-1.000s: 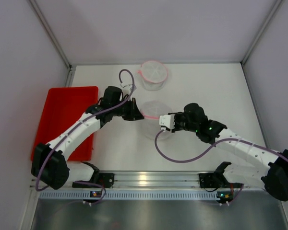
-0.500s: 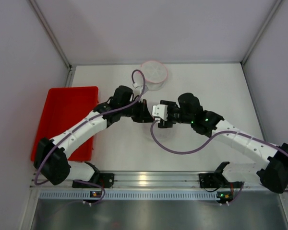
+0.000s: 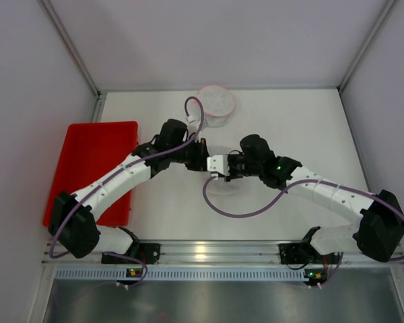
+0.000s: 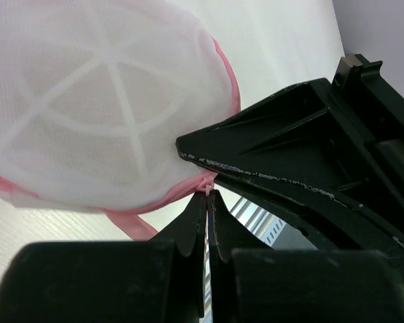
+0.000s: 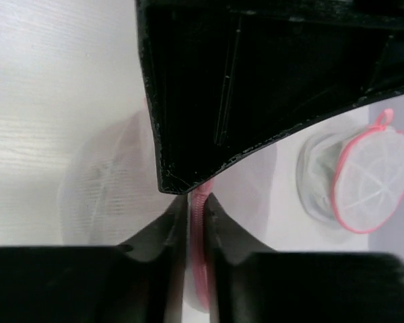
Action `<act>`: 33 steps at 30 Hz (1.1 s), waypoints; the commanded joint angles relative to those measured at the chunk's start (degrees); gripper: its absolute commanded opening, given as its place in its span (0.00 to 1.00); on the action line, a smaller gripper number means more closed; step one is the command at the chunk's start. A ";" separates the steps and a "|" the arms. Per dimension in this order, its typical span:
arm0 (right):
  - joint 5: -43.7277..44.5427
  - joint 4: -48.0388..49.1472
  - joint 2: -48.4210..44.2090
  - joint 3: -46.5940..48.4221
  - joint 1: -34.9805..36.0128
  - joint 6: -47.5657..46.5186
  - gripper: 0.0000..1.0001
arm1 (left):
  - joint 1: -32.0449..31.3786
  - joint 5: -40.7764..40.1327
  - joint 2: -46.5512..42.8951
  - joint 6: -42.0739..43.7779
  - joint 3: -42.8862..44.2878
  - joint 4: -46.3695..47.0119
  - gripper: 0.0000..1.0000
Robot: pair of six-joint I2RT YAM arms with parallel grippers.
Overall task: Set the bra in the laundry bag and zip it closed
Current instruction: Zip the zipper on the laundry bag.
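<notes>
Pinching the zipper pull [image 4: 207, 188] with our left hand [image 4: 207, 199], right hand [image 5: 195, 206] clamping the bag seam [image 5: 200, 237], a crooked tug could slip it

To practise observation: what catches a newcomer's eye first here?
The left gripper and right gripper meet mid-table, both pinching the pink zip of a mesh laundry bag. A red tray lies at the left; a second mesh bag sits at the back.

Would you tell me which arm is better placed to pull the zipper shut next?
Left, probably: the left gripper is shut on what looks like the zipper tab, while the right gripper clamps the pink seam of the bag, steadying it.
</notes>
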 commanded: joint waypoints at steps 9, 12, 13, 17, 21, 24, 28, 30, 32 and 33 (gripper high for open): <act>-1.90 1.68 -4.56 -3.33 -4.87 -4.45 0.00 | 6.67 -2.04 -5.07 6.11 -4.04 0.80 0.00; -3.05 1.59 -6.66 -4.64 -6.37 -5.15 0.00 | 8.96 -2.03 -3.67 7.60 -4.48 0.80 0.00; -3.75 1.68 -7.11 -4.91 -6.81 -5.33 0.00 | 9.40 -2.29 -3.06 7.96 -4.48 0.89 0.00; -5.59 1.42 -8.52 -5.18 -8.13 -5.42 0.00 | 10.89 -2.56 1.07 8.23 -4.39 0.72 0.00; -6.74 0.80 -9.57 -5.26 -8.84 -5.51 0.00 | 11.77 -3.17 3.45 7.96 -3.51 0.89 0.00; -6.65 0.54 -10.10 -5.27 -9.10 -4.81 0.00 | 12.30 -2.92 4.33 8.57 -3.07 0.98 0.00; -3.59 3.16 -10.19 -5.27 -9.80 -1.74 0.00 | 12.57 5.59 3.90 10.25 0.17 0.98 0.11; -1.13 4.49 -9.84 -5.00 -11.29 -1.11 0.00 | 12.74 6.49 2.67 10.86 1.32 0.98 0.43; 0.37 6.59 -9.31 -4.04 -13.13 -1.29 0.00 | 13.53 7.28 0.74 10.95 2.37 0.89 0.64; 0.99 7.56 -8.18 -3.51 -15.67 -1.29 0.00 | 13.88 7.28 0.12 10.95 2.64 0.98 0.91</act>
